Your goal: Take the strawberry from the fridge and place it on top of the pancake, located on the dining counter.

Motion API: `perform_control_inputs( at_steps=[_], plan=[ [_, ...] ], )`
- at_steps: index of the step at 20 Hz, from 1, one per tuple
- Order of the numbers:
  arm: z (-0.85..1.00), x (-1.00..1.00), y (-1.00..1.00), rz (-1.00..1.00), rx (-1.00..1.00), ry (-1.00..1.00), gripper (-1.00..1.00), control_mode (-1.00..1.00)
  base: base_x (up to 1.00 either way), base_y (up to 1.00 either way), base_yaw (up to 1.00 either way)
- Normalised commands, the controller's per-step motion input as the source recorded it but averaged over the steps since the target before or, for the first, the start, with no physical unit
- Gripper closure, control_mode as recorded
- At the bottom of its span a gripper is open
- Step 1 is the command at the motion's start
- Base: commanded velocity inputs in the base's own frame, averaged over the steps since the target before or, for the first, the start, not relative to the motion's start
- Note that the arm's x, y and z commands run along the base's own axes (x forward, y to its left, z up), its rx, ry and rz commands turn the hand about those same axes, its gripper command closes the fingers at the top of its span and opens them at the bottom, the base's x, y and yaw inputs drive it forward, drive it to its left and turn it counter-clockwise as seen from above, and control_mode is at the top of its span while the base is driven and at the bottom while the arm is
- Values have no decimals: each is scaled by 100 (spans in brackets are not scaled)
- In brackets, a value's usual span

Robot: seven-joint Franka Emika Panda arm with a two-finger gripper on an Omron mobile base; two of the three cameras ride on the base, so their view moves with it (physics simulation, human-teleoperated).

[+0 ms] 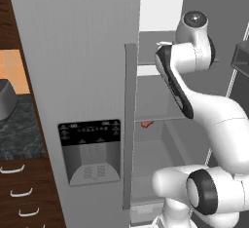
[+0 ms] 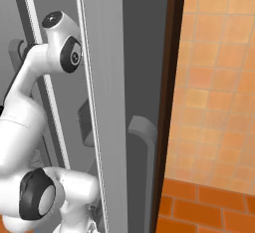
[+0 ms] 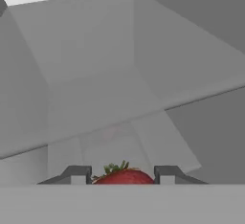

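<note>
Grey shelves and pale walls of the open fridge [image 1: 87,51] surround your work. You see the strawberry [image 3: 125,176] in the hand view, red with a green leafy top, sitting right between the two dark fingertips [image 3: 76,174], but your gripper [image 3: 123,175] is not clamped on the strawberry inside the fridge compartment. From the left base view a small red spot shows on a middle shelf [image 1: 160,120], though you cannot tell what it is from there. Your white arm [image 1: 194,100] reaches up and into the open side of the fridge, past the long vertical handle [image 1: 129,124]. On the closed door you have the black water-dispenser panel [image 1: 90,149]. Left of the fridge stands a dark-wood cabinet [image 1: 22,193] with pale drawer handles, and to the right an orange tiled wall [image 2: 214,77]
</note>
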Motion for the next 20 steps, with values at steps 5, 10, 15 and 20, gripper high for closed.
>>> perform_control_inputs(
  at_steps=[5, 10, 15, 20],
  plan=[
    [0, -100, 15, 0, 5, 11, 100, -100, 0, 0, 0],
    [-3, -100, 3, 0, 0, 3, 100, -100, 0, 0, 0],
    [-22, -100, 16, 0, 0, 0, 100, -100, 0, 0, 0],
    [-18, -92, 6, 0, 1, 0, 100, -100, 0, 0, 0]
  ],
)
